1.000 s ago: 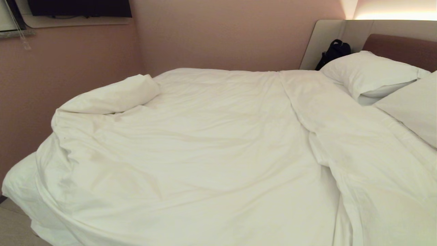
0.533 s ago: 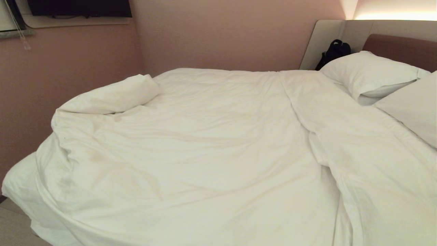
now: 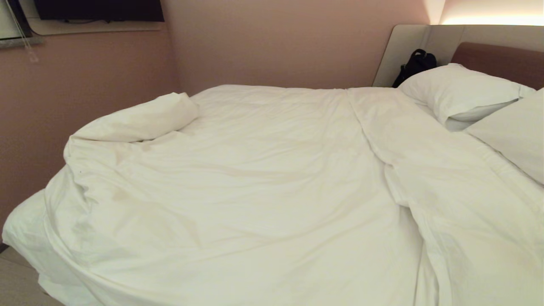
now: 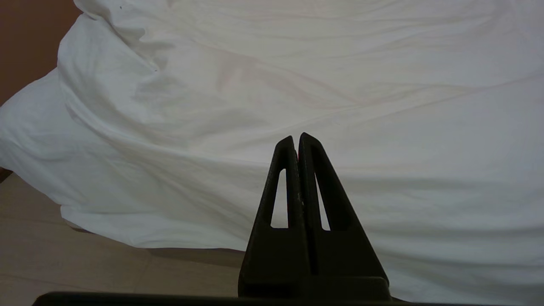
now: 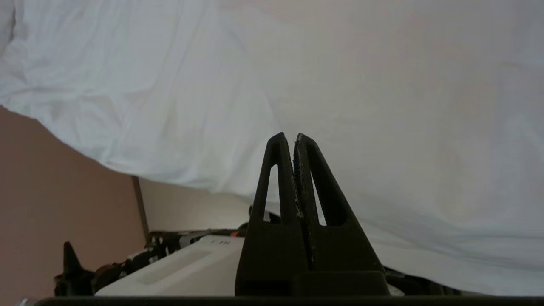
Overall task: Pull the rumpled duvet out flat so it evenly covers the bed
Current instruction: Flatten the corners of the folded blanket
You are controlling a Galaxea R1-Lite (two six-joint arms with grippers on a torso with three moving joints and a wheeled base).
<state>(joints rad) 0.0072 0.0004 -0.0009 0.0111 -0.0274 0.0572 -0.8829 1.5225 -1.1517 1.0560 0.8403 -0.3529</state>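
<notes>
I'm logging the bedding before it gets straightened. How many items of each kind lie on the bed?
duvet: 1
pillows: 2
black bag by the headboard: 1
Total: 4

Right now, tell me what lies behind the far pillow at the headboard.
A black bag leans against the beige headboard panel, right behind the far pillow. The pillow hides the bag's lower part, so what it rests on cannot be seen.

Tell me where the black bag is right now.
In the head view the black bag sits toward the upper right, leaning against the beige headboard panel, just behind the far pillow.
</notes>
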